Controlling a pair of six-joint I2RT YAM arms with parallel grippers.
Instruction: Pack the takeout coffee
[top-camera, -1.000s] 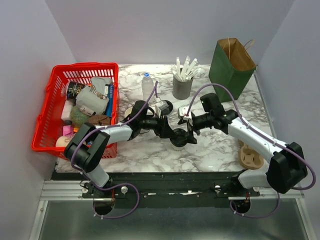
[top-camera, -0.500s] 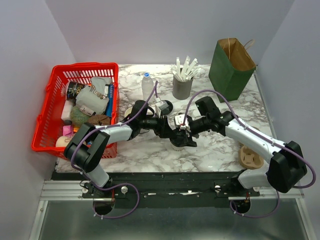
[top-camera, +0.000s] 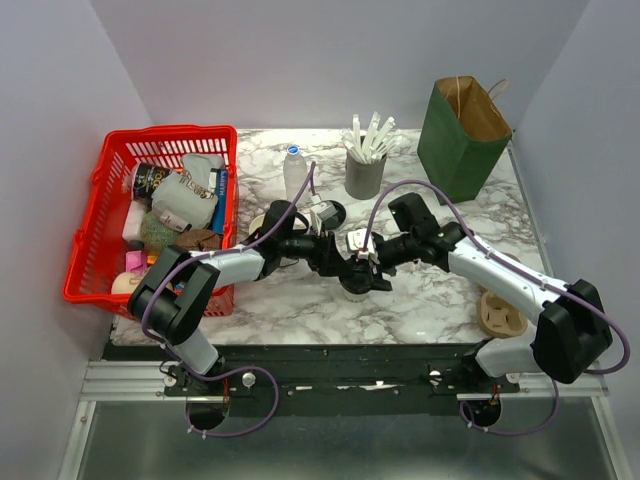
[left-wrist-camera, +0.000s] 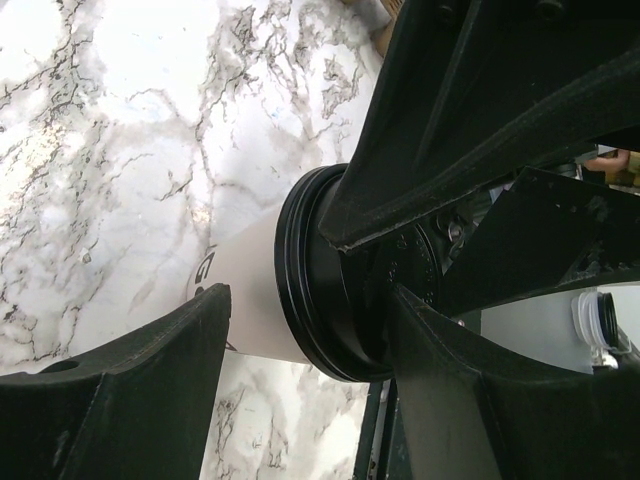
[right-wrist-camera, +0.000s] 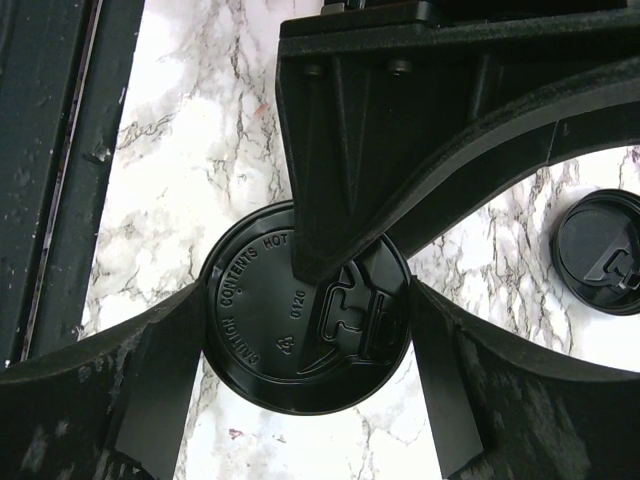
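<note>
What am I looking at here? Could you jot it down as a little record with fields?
Item: takeout coffee, black lid on, standing on the marble table
Left hand: part open at the takeout coffee, one finger over the lid
Right hand: fingers flank the lid; contact unclear
Bag: green paper bag, back right, top open
Basket: red basket, far left, full of goods

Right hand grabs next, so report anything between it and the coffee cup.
The left hand is part open at the coffee cup; its finger crosses the black lid where the right hand straddles it. Nothing else visible.
</note>
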